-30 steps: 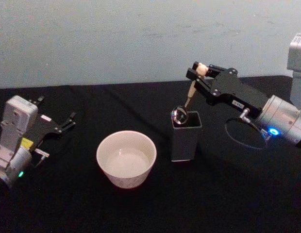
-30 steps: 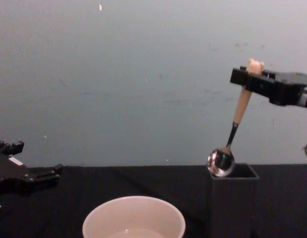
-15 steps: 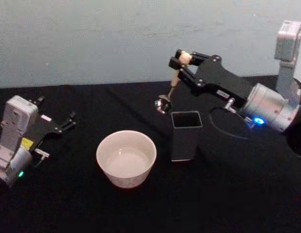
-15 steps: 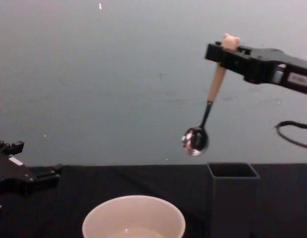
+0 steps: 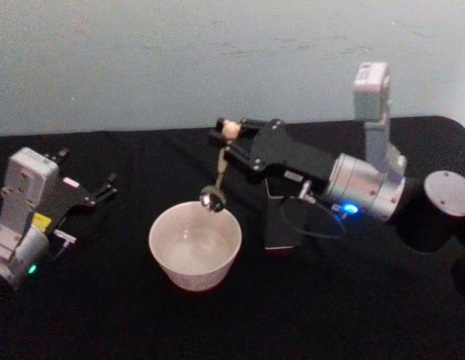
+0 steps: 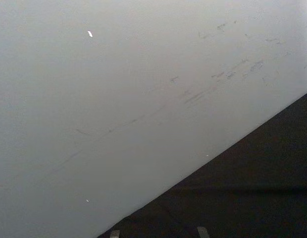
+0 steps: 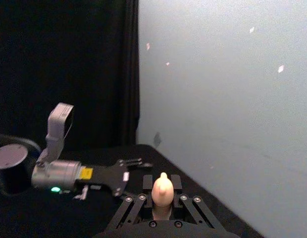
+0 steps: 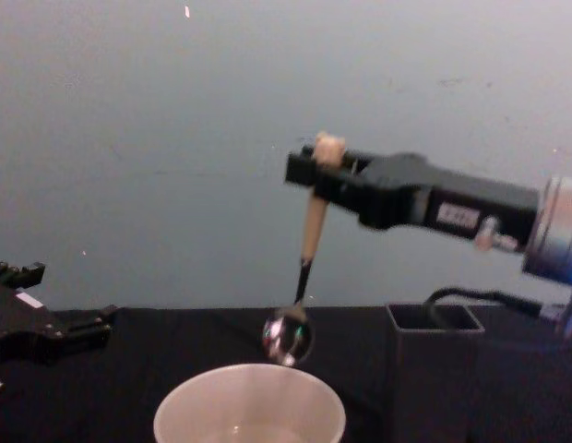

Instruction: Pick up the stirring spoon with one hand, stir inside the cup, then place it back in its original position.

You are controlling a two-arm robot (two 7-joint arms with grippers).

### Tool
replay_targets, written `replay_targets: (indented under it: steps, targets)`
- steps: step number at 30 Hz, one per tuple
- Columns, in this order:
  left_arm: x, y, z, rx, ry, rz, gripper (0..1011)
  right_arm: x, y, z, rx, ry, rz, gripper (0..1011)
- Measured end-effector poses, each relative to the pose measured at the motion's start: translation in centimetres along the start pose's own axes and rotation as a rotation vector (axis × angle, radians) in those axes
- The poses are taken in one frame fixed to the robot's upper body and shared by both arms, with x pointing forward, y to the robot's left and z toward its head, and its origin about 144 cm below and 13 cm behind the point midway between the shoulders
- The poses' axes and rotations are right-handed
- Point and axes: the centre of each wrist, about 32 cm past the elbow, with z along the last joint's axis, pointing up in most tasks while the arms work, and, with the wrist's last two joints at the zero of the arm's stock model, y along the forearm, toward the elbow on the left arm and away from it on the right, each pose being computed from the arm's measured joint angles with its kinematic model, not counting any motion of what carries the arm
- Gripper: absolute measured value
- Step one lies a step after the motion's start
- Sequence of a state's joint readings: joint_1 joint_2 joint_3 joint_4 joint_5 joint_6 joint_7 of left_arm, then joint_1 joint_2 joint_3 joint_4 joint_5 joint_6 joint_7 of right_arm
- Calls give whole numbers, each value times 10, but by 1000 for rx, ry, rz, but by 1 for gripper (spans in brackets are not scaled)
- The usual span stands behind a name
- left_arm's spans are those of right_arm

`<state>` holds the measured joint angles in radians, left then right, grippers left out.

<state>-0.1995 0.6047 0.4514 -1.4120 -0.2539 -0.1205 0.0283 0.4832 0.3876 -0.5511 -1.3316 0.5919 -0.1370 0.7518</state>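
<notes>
- The stirring spoon hangs in the air with its bear head up and its shiny bowl down. In the chest view the handle leans a little toward 1 o'clock.
- Its bowl hovers just above the cup, over the rim at about 12 to 1 o'clock in the head view. I can't tell whether metal and rim touch.
- The right gripper pinches the top of the peach handle, just under the bear head, with a finger pressed on either side. The right wrist view shows the head poking up between the finger links.
- The right arm reaches in from 3 o'clock, level and well above the table.
- The cup stands upright on the black table, wide and cream, its mouth open to the spoon.
- The original position, the dark grey square-mouthed holder, stands upright near the cup at about 3 o'clock. In the head view the right arm crosses over its mouth.
- The left gripper rests well apart from the cup at about 9 o'clock. Its fingers are spread and hold nothing.
- A pale wall runs behind the table at 12 o'clock.
</notes>
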Motion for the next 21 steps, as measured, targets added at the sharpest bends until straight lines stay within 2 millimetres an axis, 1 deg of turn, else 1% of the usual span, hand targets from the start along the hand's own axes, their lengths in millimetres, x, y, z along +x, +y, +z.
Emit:
replay_targets:
  steps: [6,12,21]
  targets:
    - [0,0,0,0,0,0,1001,-4,7,-13,-26,2,30,211]
    - [0,0,0,0,0,0,1001,-7,12,-31,-67,3,36,211]
    - [0,0,0,0,0,0,1001,-10,18,-47,-82,-12,45,211]
